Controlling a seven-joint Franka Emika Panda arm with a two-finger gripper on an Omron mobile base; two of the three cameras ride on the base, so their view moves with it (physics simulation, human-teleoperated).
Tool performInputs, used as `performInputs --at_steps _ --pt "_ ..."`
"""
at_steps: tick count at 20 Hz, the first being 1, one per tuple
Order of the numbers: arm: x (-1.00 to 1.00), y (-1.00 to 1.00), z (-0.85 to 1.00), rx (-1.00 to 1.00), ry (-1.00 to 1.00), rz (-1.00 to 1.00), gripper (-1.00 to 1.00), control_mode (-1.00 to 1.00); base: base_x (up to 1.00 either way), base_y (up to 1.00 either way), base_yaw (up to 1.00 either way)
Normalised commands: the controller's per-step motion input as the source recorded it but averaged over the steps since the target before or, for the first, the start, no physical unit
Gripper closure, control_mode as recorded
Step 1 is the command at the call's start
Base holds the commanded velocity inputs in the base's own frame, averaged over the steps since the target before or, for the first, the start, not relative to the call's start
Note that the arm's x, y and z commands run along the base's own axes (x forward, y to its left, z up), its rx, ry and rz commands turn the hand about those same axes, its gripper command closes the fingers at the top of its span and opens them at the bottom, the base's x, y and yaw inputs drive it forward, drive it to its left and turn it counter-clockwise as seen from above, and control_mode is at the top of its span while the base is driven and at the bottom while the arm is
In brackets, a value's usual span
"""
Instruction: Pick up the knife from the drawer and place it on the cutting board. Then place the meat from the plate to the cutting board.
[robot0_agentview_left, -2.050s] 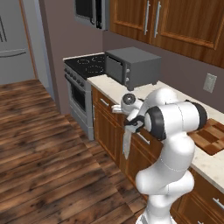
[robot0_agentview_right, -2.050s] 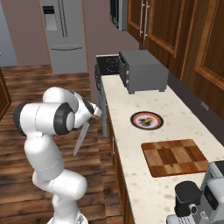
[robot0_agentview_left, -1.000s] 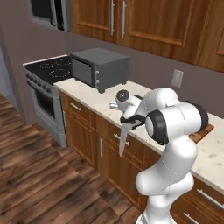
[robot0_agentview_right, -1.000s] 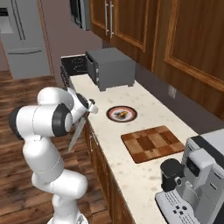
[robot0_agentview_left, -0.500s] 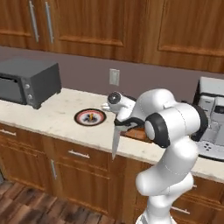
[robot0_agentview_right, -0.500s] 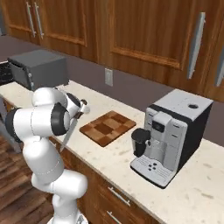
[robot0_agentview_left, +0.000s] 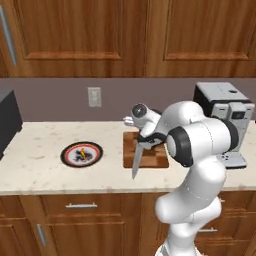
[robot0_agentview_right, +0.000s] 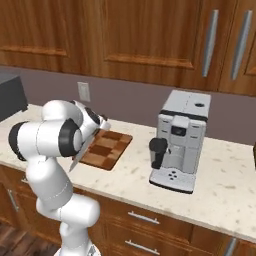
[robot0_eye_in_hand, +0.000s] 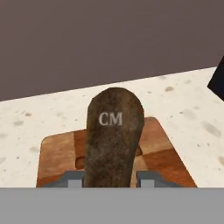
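Fingers (robot0_eye_in_hand: 73, 179) of the gripper (robot0_eye_in_hand: 109, 179) clench the dark handle of the knife (robot0_agentview_left: 136, 161), one grey tip on each side of it, and the butt of the handle, stamped with the letters CM, rises up the middle of the hand view. From the left base view, the grey blade hangs down and slightly left from the gripper (robot0_agentview_left: 146, 141), its point reaching past the near edge of the cutting board, in front of the near left corner. The checkered board lies flat on the pale speckled counter (robot0_agentview_left: 40, 175), between the plate (robot0_agentview_left: 82, 153) on its left and the coffee machine (robot0_agentview_right: 181, 142) on its right. On the plate sits the meat (robot0_agentview_left: 81, 154), a small orange-and-dark lump at its centre. A wall outlet (robot0_agentview_left: 93, 97) sits on the far wall above the plate.
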Motion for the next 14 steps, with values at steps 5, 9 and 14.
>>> performInputs --at_steps 5,9,14 --pt "0.00 0.00 0.00 0.00 0.00 0.00 1.00 1.00 -0.25 1.00 -0.30" --pt "0.00 0.00 0.00 0.00 0.00 0.00 1.00 1.00 -0.34 0.80 -0.23" --pt "0.00 0.00 0.00 0.00 0.00 0.00 1.00 1.00 -0.10 -0.10 -0.15"
